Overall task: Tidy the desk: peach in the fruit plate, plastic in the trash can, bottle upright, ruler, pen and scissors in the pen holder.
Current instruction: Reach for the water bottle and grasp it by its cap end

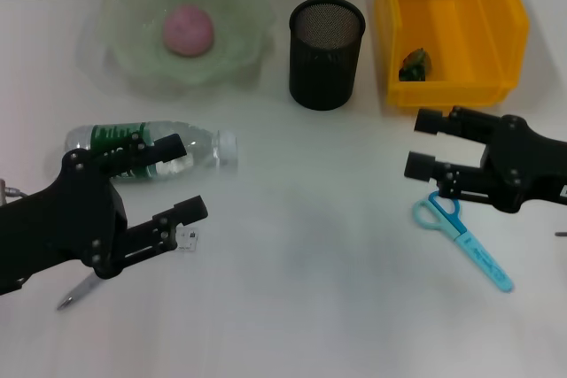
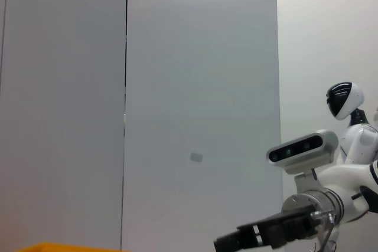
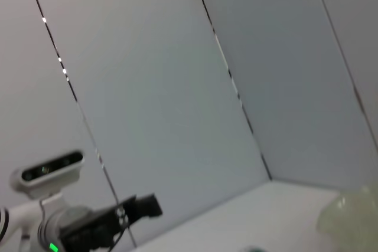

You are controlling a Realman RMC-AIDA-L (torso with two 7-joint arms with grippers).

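Reaching with spread fingers, left gripper [image 1: 182,177] well above the lying bottle [image 1: 155,150] could roll it away if nudged

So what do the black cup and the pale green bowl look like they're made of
The black cylindrical pen holder looks like matte metal wire mesh: a fine grid shows inside. The pale green scalloped fruit plate looks like translucent glass or plastic, glossy; which one is unclear.

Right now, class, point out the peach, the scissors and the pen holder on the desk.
peach [image 1: 188,29], head view, middle of the pink fruit in the green plate.
scissors [image 1: 474,252], head view, on the light blue blade cover.
pen holder [image 1: 324,64], head view, front wall of the black mesh cup.
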